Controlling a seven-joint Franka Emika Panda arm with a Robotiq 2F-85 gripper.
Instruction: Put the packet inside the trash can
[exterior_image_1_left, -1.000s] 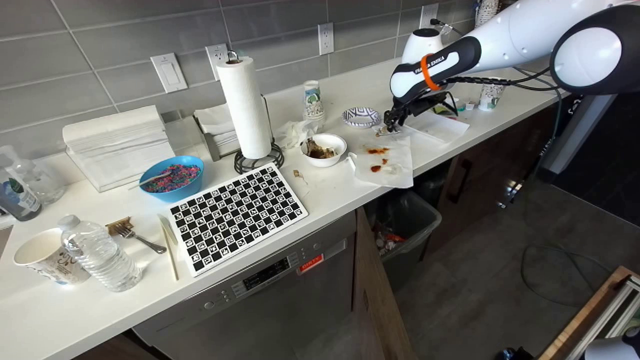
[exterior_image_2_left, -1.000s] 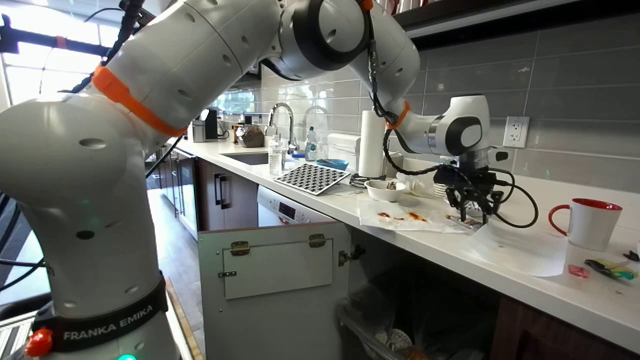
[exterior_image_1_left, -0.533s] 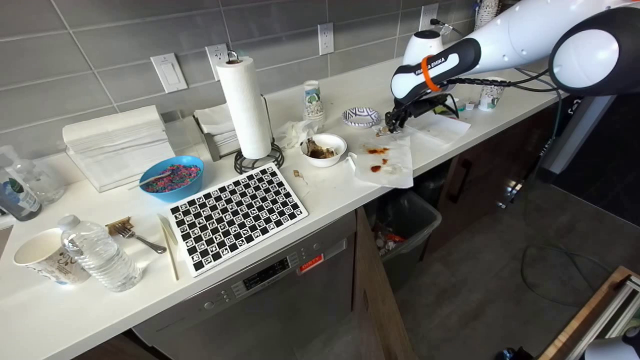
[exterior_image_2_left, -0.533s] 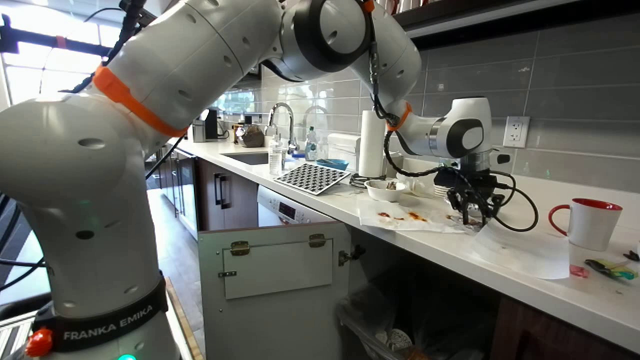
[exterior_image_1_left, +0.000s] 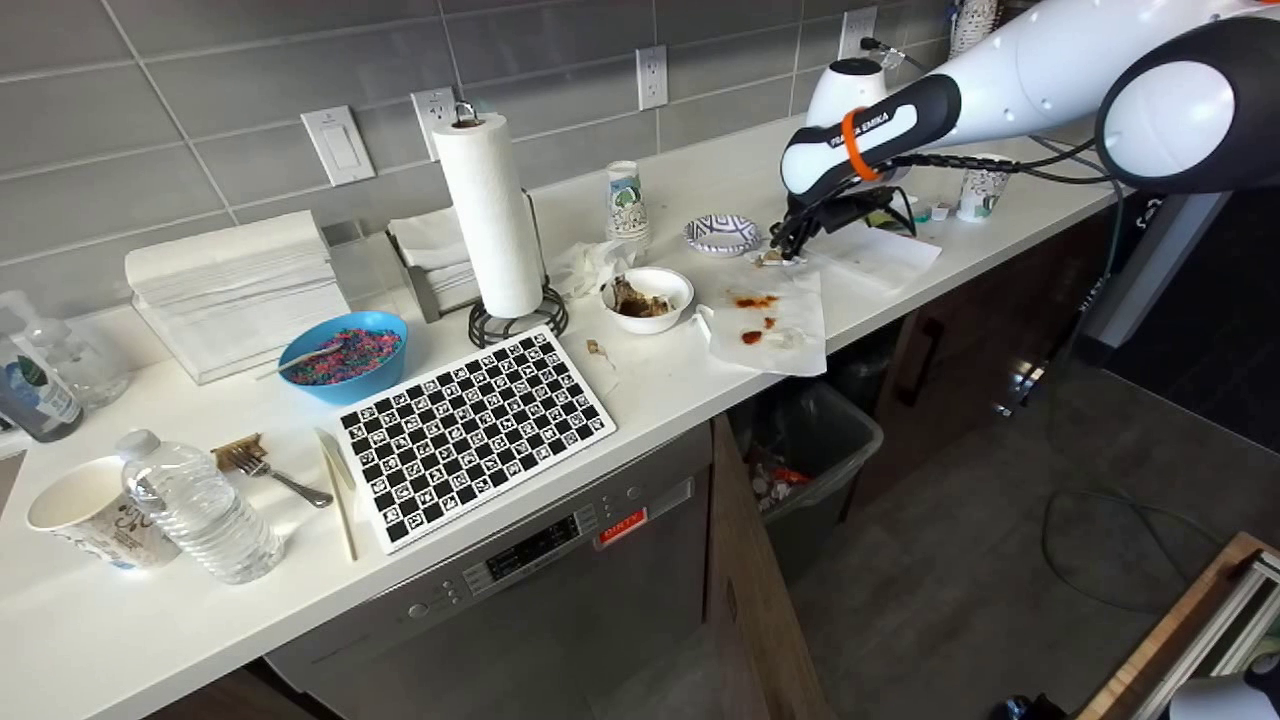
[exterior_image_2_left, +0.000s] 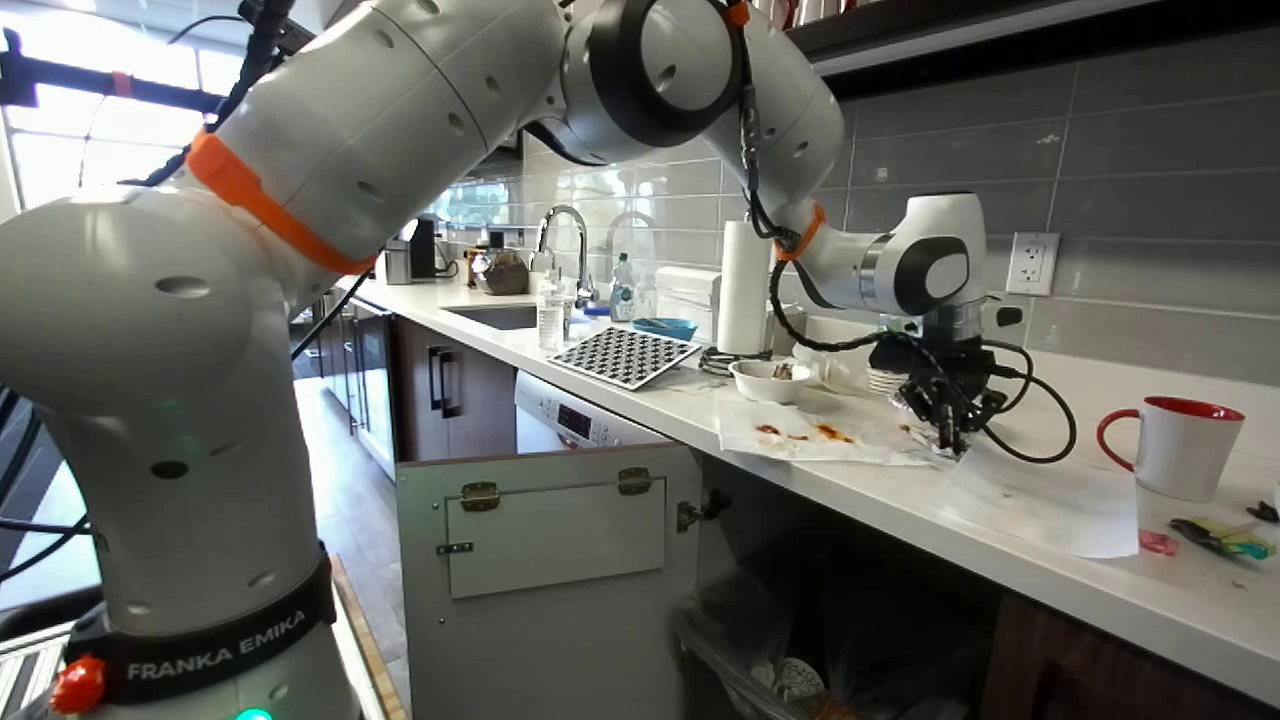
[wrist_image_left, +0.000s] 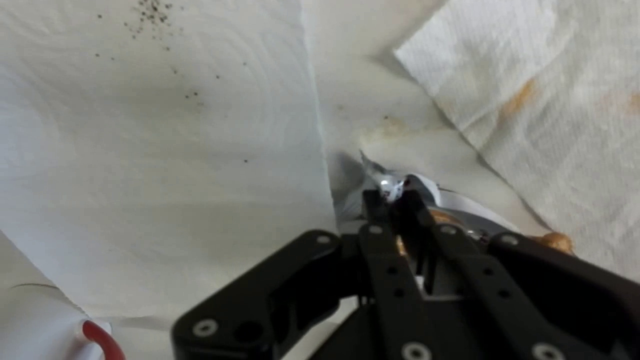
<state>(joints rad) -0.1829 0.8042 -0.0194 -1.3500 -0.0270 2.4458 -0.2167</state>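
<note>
“FRANKA EMIKA” arm (exterior_image_2_left: 415, 115), “DIRTY” dishwasher label (exterior_image_1_left: 621, 527)

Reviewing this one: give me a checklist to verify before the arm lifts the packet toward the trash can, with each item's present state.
1. Black gripper closed on the shiny silver foil packet: ok, by the wrist view.
2. Grip firm enough to lift: cannot tell.
3. Packet raised clear of the white worktop: not ok, the gripper is down at its surface.
4. Packet free of the large white paper sheet: cannot tell, contact is unclear.
5. Dark grey trash can uncovered: ok, rubbish shows inside.
6. Brown cabinet door with pale inner face open: ok.
</note>
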